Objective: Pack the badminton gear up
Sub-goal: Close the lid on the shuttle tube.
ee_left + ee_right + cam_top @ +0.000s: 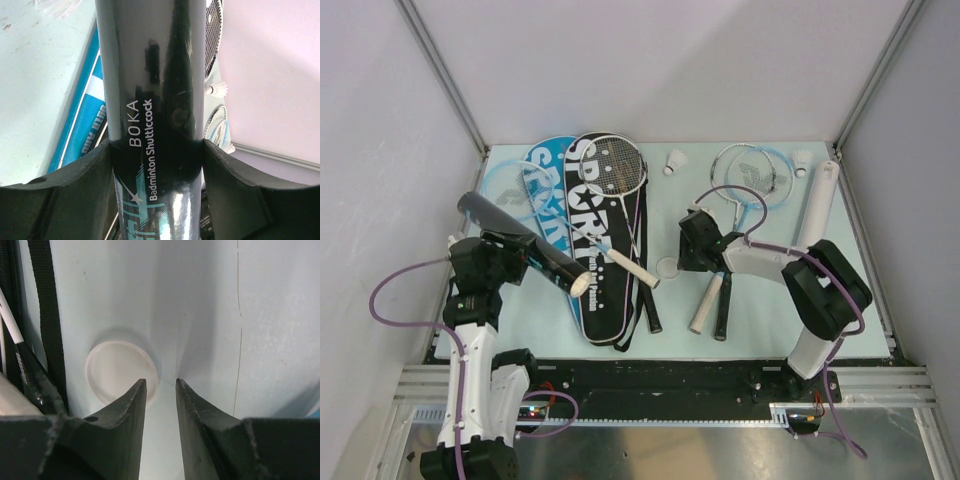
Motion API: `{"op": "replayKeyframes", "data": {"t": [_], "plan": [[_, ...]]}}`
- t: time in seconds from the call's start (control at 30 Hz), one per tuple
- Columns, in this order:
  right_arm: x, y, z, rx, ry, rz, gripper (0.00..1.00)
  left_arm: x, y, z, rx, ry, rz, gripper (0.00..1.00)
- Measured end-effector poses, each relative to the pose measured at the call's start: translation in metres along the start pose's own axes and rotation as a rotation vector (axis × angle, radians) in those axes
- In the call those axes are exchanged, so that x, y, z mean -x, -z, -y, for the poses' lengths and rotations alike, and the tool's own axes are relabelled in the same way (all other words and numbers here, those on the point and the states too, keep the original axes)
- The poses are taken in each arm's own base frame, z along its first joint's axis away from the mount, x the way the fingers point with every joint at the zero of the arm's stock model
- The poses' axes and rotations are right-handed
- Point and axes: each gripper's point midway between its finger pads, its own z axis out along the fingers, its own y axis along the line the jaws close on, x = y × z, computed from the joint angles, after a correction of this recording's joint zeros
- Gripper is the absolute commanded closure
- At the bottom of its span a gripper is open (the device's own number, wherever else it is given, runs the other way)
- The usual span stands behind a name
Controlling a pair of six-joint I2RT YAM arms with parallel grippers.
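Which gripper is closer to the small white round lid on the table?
Right. The right gripper sits just beside the white lid, one fingertip at its rim; the left gripper is across the table, holding the black tube.

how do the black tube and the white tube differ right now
The black tube is clamped in the left gripper; the white tube lies free on the table near its right edge. Black shows printed lettering; white looks plain from above. Both are long, slim cylinders.

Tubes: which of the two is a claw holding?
The black tube, clamped in the left claw; the white tube lies free on the table at the far right.
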Motion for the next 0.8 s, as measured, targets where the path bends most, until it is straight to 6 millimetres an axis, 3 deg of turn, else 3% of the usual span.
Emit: {"op": "replayKeyframes", "data": {"t": [0.33, 0.6, 0.8], "plan": [[0.004, -0.015, -0.010, -0.053, 0.025, 0.001, 0.76, 0.000, 0.000, -0.001, 0.005, -0.002, -0.002, 0.76], [0.005, -0.015, -0.002, -0.128, 0.047, 0.008, 0.97, -0.001, 0.000, 0.000, 0.005, 0.033, -0.003, 0.77], [0.006, -0.014, 0.000, -0.146, 0.052, 0.015, 1.00, -0.002, 0.000, 0.002, 0.004, 0.087, -0.011, 0.78]]}}
